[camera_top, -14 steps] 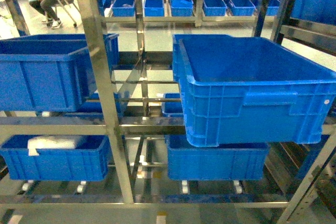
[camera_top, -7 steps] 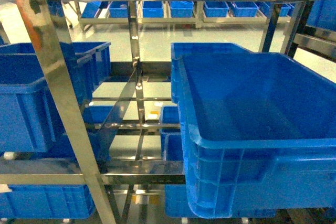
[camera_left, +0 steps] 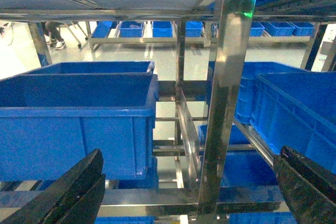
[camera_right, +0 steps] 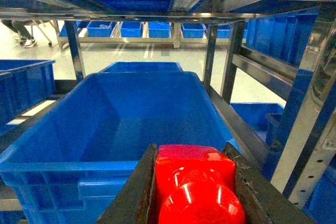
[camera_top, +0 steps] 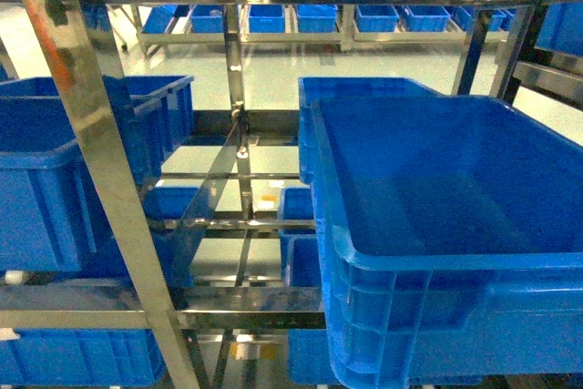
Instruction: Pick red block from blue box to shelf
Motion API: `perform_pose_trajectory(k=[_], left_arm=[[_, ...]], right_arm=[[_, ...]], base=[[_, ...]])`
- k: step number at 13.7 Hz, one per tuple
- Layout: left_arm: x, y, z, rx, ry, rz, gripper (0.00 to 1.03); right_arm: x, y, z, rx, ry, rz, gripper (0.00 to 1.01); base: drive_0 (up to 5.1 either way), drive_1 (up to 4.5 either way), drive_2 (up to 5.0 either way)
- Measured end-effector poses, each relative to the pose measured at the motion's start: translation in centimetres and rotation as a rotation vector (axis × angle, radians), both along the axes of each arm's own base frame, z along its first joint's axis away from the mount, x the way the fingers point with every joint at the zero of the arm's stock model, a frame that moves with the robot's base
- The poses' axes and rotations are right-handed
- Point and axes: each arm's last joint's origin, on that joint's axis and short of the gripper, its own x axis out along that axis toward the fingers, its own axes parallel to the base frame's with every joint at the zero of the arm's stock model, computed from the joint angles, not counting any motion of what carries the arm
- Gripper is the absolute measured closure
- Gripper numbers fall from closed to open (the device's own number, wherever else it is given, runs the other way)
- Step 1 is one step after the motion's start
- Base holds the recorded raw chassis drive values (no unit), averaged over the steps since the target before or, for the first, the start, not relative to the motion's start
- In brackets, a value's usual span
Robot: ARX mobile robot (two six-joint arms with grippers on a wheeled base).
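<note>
R hand pinched the red block btwn its fingers, held above a blue crate on the shelf. L hand was spread wide, nothing in it, facing a shelf post.

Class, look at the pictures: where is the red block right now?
In the right wrist view, bottom centre, the red block sits clamped in the right claw, just in front of a big blue crate on the shelf.
</note>
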Motion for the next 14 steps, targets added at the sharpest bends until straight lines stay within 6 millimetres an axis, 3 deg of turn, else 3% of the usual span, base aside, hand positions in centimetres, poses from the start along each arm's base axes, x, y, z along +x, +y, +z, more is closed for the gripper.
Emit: perform_pose_trajectory(k=[14], left_arm=[[0.0,0.0,0.0,0.0,0.0,0.0,0.05]], right_arm=[[0.0,0.0,0.0,0.0,0.0,0.0,0.73]], base=[[0.0,0.0,0.0]])
